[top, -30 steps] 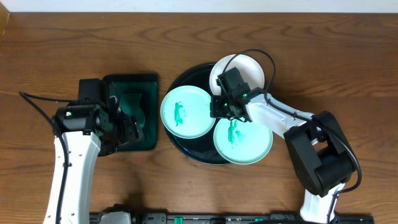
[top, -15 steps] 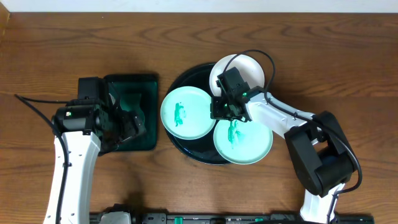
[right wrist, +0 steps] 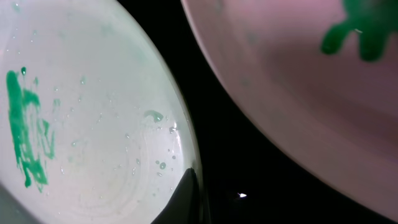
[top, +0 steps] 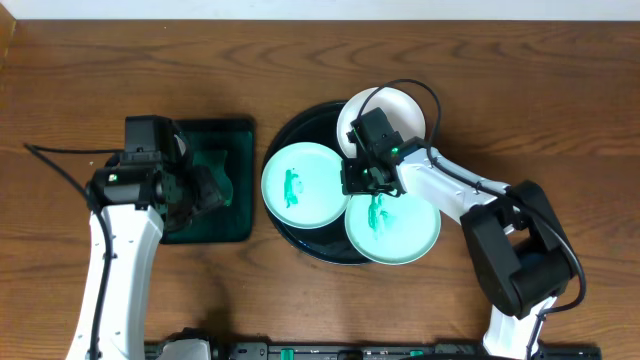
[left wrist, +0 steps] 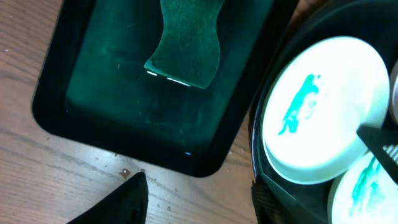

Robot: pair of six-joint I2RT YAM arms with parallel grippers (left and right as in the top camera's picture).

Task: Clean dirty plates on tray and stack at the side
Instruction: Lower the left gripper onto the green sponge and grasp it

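Brown tabletop carries the black tray, three smeared plates inside. Clenched, the right gripper sits at the rim of the nine o'clock plate; a nudge could skid it off. Closing, the left gripper hovers near the sponge.

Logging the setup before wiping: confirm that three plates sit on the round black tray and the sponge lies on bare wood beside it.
Wrong on the sponge: it lies in the small dark-green tray, not on bare wood, as the left wrist view shows. Three plates do sit on the round black tray.
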